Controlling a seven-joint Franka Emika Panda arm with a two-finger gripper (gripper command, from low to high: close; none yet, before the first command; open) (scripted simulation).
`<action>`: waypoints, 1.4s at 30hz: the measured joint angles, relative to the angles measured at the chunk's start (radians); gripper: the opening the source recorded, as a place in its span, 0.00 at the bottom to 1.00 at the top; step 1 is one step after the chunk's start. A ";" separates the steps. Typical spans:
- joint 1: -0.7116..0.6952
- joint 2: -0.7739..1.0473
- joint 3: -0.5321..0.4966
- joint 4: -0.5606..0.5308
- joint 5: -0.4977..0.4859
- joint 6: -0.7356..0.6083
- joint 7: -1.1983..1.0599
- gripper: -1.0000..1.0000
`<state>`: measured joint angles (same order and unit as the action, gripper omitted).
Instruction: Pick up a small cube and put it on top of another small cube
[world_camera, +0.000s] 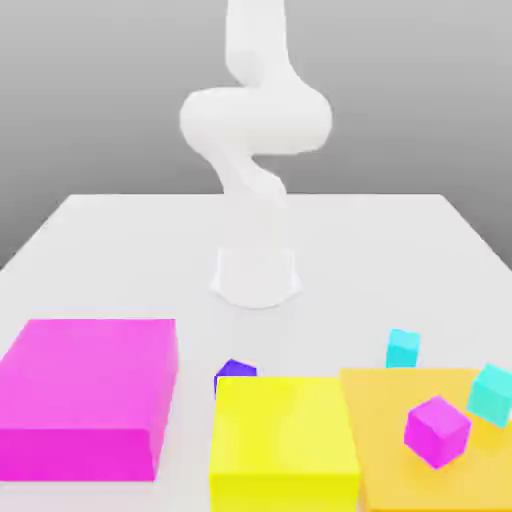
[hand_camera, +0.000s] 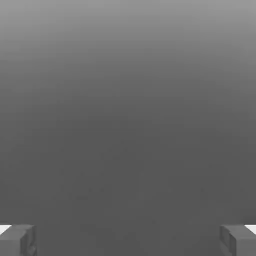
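The gripper (hand_camera: 128, 242) hung wide and empty, nothing between its fingertips (hand_camera: 17, 240), because no cube was grasped yet: the small magenta cube (world_camera: 437, 430) sat on the orange block (world_camera: 400, 470), a teal cube beside it and a cyan cube nearby on the counter (world_camera: 120, 260).

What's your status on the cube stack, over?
Gripper open, holding nothing, facing blank grey. Small cubes unstacked: magenta cube and teal cube on orange block; cyan cube and purple cube on table.
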<state>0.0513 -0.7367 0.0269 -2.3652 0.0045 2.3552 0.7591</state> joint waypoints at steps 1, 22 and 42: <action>0.025 0.032 0.013 -0.031 0.003 0.027 -0.020 0.50; 0.519 0.805 0.179 -0.561 -0.129 0.643 -0.280 0.50; 0.626 0.802 0.091 -0.565 -0.085 0.642 -0.312 0.00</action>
<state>0.6774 0.0655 0.1181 -2.9300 -0.0802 2.9977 0.4470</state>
